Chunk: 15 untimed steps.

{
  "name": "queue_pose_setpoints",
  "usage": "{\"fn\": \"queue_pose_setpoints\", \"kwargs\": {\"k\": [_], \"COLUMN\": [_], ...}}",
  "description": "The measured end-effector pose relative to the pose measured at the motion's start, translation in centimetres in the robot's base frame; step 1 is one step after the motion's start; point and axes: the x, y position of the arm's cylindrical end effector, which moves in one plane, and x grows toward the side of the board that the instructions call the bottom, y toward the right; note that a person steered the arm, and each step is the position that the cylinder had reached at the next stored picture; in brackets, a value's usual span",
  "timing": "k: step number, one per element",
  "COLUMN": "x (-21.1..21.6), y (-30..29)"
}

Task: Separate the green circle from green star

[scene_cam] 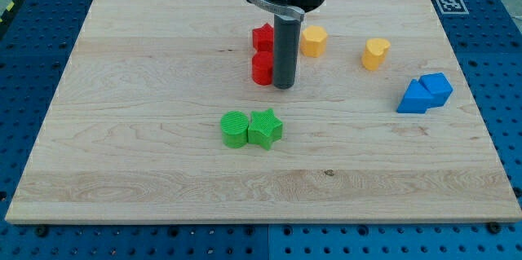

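Observation:
The green circle (235,129) and the green star (265,128) sit side by side and touching near the middle of the wooden board (122,154), the circle on the view's left. My tip (283,86) stands above them in the view, apart from both, just right of a red block (262,68).
A second red block (262,37) sits above the first, partly behind the rod. A yellow block (313,41) and a yellow heart-like block (375,53) lie toward the view's upper right. Two blue blocks (425,93) sit touching at the right.

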Motion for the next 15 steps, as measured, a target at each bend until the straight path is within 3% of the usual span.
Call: {"fn": "queue_pose_setpoints", "kwargs": {"k": [3, 4, 5, 6, 8, 10, 15], "x": [7.9, 12.3, 13.0, 12.8, 8.4, 11.4, 7.4], "y": [3.9, 4.0, -1.4, -9.0, -10.3, -15.0, -6.8]}}
